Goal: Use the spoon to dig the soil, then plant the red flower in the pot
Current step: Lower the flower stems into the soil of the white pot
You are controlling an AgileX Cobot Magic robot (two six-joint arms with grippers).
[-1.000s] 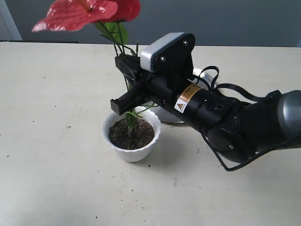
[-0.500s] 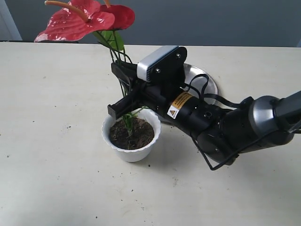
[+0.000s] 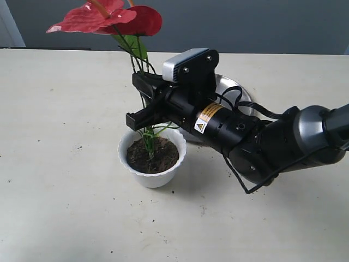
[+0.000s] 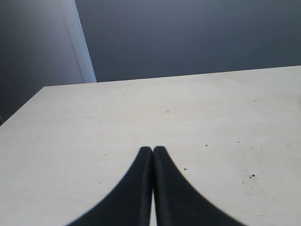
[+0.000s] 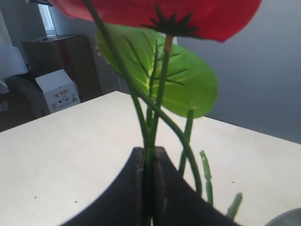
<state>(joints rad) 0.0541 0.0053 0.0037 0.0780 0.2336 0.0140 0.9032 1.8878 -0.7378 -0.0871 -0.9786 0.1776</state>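
A: So, nearest the exterior camera, what sits on the table [image 3: 65,191]?

B: Bare pale surface with a few dark crumbs, then the pot [image 3: 152,156], upright, with the soil [image 3: 153,154] inside it up to near the scalloped rim.

A: And the red flower [image 3: 109,17]?

B: Its thin green stems stand in the soil, roughly in the middle of the pot, and lean up toward the far left, where the two red blooms and the green leaf hang above the table.

A: Who holds it?

B: The right hand [image 3: 143,107]. It comes in from the right, just above the pot, and its two black fingers are pinched together on the stems. The right wrist view shows it plainly: the fingers [image 5: 136,188] are pressed onto a stem, with the leaf and a bloom right above them.

A: Behind the arm?

B: A round steel plate [image 3: 238,96], partly hidden by the arm. I cannot see the spoon.

A: The left hand [image 4: 152,151]?

B: Closed, fingertips touching, nothing between them, over bare table. It is outside the exterior view.
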